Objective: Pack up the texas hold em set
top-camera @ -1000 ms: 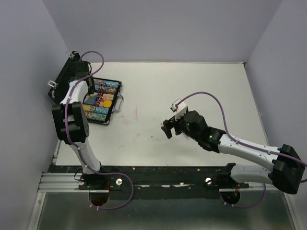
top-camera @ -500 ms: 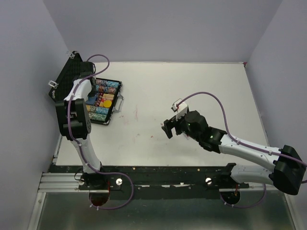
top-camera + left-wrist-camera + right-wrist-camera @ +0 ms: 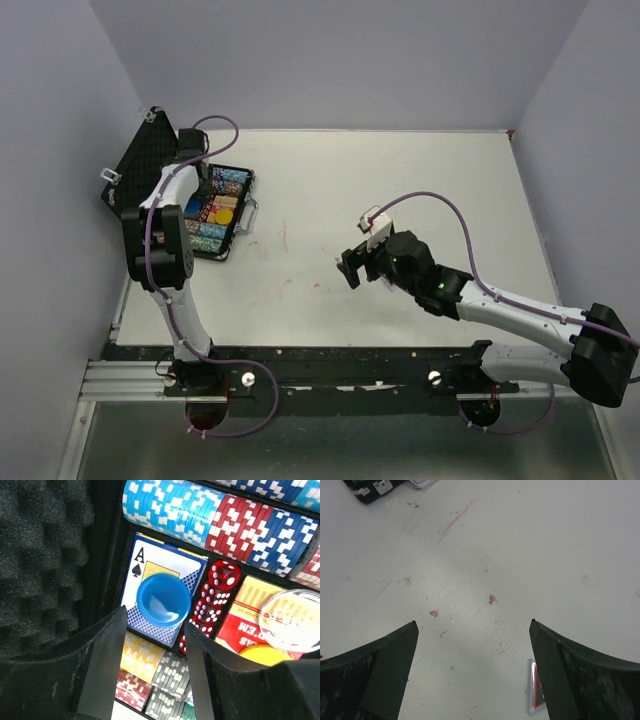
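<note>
Two fingers [image 3: 107, 660] of the left gripper [image 3: 155, 628] stand apart at the frame's bottom. The blue disc [image 3: 163, 599] lies just above their gap, on a card deck [image 3: 150, 560] inside the open case [image 3: 232, 178], upper left in the top view. The right gripper [image 3: 472, 630] is spread wide over the table [image 3: 530, 540].

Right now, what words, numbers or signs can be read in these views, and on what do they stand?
"A" with a spade: deck under the blue disc.
"EM", rest hidden: red box.
Clear disc: lettering too blurred to read.
White piece at the right wrist view's edge: red mark, cut off, unreadable.
</note>
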